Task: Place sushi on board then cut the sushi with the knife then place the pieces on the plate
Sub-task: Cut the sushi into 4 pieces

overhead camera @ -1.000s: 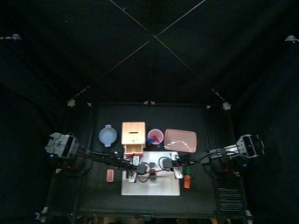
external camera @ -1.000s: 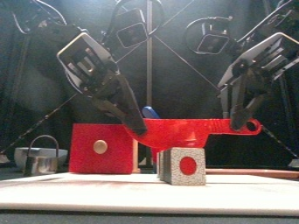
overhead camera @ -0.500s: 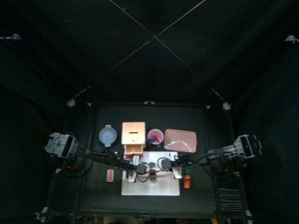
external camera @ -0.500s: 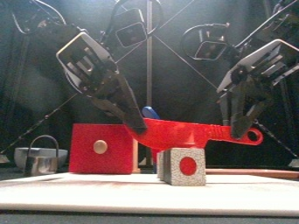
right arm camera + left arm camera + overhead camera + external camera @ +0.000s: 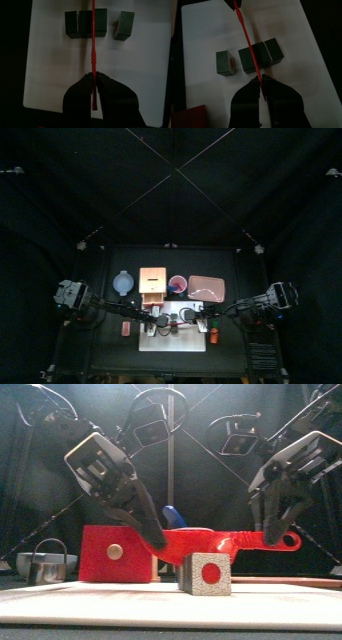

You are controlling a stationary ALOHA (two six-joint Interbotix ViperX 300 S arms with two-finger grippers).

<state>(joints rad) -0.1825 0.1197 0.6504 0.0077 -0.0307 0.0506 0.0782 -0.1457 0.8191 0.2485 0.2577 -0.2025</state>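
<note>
Over the white board (image 5: 174, 342), one red knife (image 5: 214, 541) held at both ends

Along the back of the table, from the left, stand a blue-grey bowl (image 5: 123, 282), a wooden box (image 5: 154, 280), a red cup (image 5: 178, 282) and a pink tray (image 5: 206, 286). Nearer the front, the left gripper (image 5: 150, 539) comes in from the left, its fingers pinching the blade end of the knife. The knife lies level across the sushi (image 5: 271, 50), which sits on the board. Three dark green pieces touch in a row, and the blade crosses this group. Whether it touches them cannot be told. A fourth piece (image 5: 224, 62) stands just apart from the row. The right gripper (image 5: 94, 76) comes in from the right, its fingers clamped on the knife's handle.
</note>
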